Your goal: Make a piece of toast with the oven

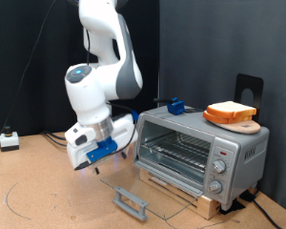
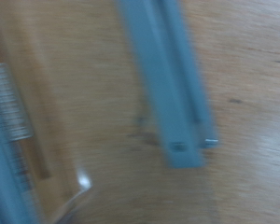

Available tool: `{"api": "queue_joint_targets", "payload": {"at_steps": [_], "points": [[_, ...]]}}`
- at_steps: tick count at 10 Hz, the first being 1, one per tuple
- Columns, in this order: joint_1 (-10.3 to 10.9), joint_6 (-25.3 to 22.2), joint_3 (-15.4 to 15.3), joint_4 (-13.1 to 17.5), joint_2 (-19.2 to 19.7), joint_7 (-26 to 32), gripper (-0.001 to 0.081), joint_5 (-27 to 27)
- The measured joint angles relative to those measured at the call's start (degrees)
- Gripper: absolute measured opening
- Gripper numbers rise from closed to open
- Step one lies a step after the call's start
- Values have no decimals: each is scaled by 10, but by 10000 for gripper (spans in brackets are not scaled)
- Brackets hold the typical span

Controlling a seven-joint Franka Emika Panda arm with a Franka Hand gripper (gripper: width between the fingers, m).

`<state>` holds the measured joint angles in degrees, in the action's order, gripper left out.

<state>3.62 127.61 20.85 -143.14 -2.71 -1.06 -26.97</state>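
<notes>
The silver toaster oven (image 1: pixel 195 148) stands on a wooden base at the exterior view's right. Its glass door hangs open and lies flat, with the grey handle (image 1: pixel 132 202) at the front. The wire rack (image 1: pixel 176 151) shows inside and looks bare. Two slices of toast (image 1: pixel 229 109) lie on an orange-brown wooden board (image 1: pixel 234 121) on top of the oven. My gripper (image 1: pixel 93 155), with dark fingers, hovers above the table just left of the open door and holds nothing that I can see. The blurred wrist view shows the grey handle (image 2: pixel 168 84) over the wooden table.
A blue object (image 1: pixel 174 105) sits on the oven's top at its back left corner. A black stand (image 1: pixel 248 88) rises behind the toast. A small white box with cables (image 1: pixel 8 140) lies at the far left. A cable loops across the wooden table (image 1: pixel 48 196).
</notes>
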Motion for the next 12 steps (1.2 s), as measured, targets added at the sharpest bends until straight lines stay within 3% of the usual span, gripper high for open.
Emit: {"api": "queue_joint_targets", "payload": {"at_steps": [3, 6, 9, 10, 12], "points": [[-4, -131, 24, 23, -49, 62, 810, -42], [-5, -222, 34, 44, -96, 71, 810, -44], [-6, -242, 24, 46, -154, 36, 810, 8], [-6, -243, 26, 45, -151, 38, 810, 2], [6, -289, 27, 52, -154, 106, 810, -61]]}}
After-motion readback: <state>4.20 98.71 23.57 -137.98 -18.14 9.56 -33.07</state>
